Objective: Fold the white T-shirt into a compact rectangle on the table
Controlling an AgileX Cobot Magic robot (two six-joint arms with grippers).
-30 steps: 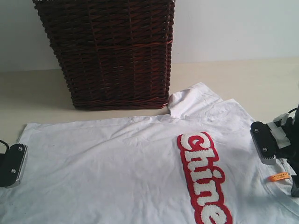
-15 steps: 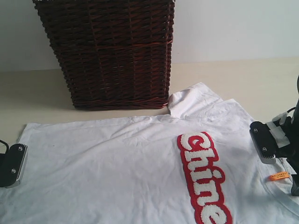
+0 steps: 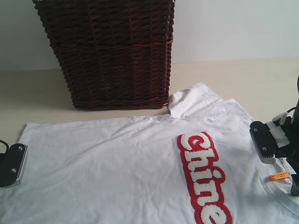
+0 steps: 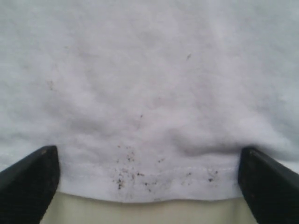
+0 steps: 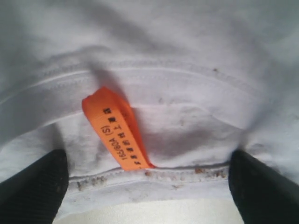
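Spread left fingers (image 4: 28, 179) straddle the white T-shirt (image 3: 117, 158) hem, spread right fingers (image 5: 32, 186) its collar; table (image 3: 261, 79) bare beyond; positions unchanged.

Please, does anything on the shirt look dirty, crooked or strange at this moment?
Yes. The white T-shirt has small dark specks along its hem, seen in the left wrist view, like dirt. Brownish spots also sit along the collar seam beside the orange tag. One sleeve is bunched up near the wicker basket, not flat.
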